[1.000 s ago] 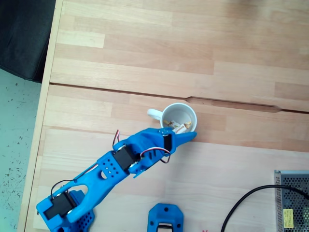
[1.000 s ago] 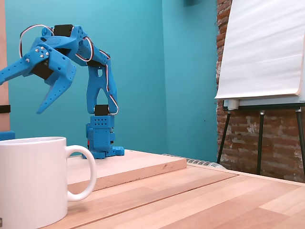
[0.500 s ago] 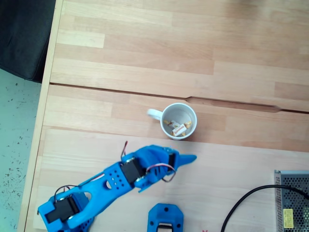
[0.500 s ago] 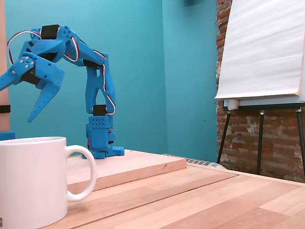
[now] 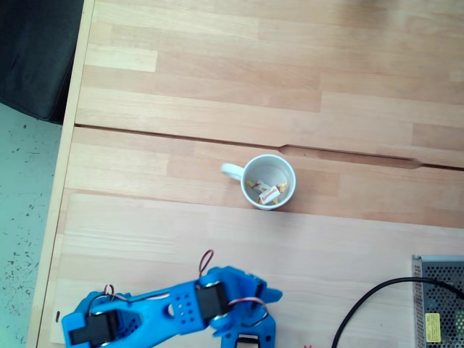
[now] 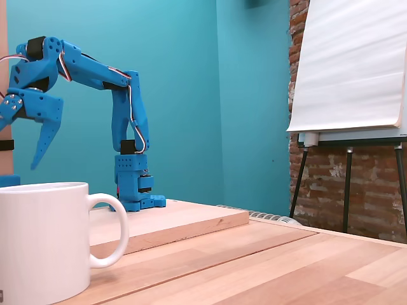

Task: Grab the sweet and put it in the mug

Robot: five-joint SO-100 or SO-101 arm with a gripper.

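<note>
Sweet (image 5: pixel 269 193), yellow-ended, inside white mug (image 5: pixel 253 170)

Mug (image 5: pixel 284 168) plain white, inside and out, same in the side fixed view (image 6: pixel 41 244). Sweets (image 5: pixel 267 192) in it: white middles, yellow-orange ends. Arm (image 6: pixel 95 71) and gripper (image 6: pixel 25 149) bright blue, black servos, red/white/black wires. Table (image 5: pixel 217 80) light wood, pale and tan planks with darker seams. Wall (image 6: pixel 178 95) teal; brick (image 6: pixel 302 171) red-brown at right. Flipchart (image 6: pixel 350 63) white on a dark easel. Floor (image 5: pixel 25 181) pale grey-green with dark speckles. Cable (image 5: pixel 362 304) black. Metal box (image 5: pixel 438 301) grey mesh with yellow label.
</note>
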